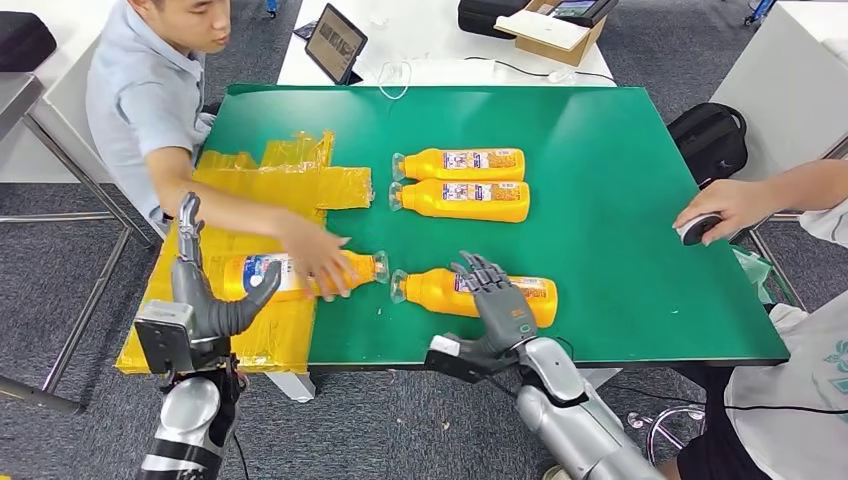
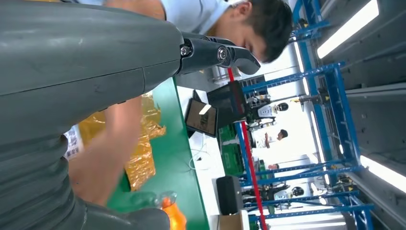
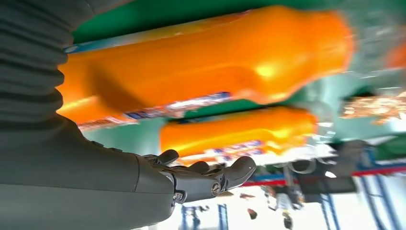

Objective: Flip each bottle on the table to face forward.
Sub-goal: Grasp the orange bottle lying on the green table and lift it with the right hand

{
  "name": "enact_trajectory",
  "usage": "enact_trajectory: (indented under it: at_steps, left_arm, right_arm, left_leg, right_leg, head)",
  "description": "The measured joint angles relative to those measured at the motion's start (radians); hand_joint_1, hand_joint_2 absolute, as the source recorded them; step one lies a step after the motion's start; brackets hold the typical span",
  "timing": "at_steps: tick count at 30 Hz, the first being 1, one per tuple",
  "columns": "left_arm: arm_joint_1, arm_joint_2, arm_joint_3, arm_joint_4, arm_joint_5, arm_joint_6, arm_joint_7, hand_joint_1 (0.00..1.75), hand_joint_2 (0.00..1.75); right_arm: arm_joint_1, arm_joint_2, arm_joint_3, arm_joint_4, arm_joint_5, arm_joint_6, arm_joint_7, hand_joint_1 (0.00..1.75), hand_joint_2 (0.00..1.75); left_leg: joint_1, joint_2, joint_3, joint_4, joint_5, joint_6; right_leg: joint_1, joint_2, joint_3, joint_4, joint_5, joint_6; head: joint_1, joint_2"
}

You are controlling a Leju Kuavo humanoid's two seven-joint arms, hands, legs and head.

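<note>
Four orange bottles lie on their sides on the green table. Two lie side by side at the middle, the far bottle and the one just in front of it. My right hand lies spread over the front bottle, fingers straight, not closed round it; the right wrist view shows that bottle close by my hand. The left bottle lies on yellow tape under a person's hand. My left hand stands open beside its base, thumb towards it.
A yellow tape patch covers the table's left part. A tablet and a cardboard box sit on the white table behind. A second person's hand holds a mouse at the right edge. A black bag lies on the floor.
</note>
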Motion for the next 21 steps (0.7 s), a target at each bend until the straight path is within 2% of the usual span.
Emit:
enact_trajectory:
  at_steps: [8,21]
  left_arm:
    - [0.026,0.002,-0.029,-0.037,-0.044,0.013,0.018,0.0,1.75]
    - [0.047,0.007,-0.046,-0.063,-0.055,-0.035,0.052,0.0,1.75]
  right_arm:
    - [-0.041,0.014,-0.017,0.119,0.05,0.028,0.055,0.0,1.75]
    - [-0.115,0.027,-0.008,0.214,0.27,0.027,0.277,0.0,1.75]
  left_leg:
    - [0.0,0.0,0.0,0.0,0.0,0.0]
    - [0.0,0.0,0.002,0.0,0.0,0.0]
  right_leg:
    - [0.0,0.0,0.0,0.0,0.0,0.0]
    - [0.0,0.0,0.002,0.0,0.0,0.0]
  head:
    - [0.0,0.0]
    - [0.0,0.0]
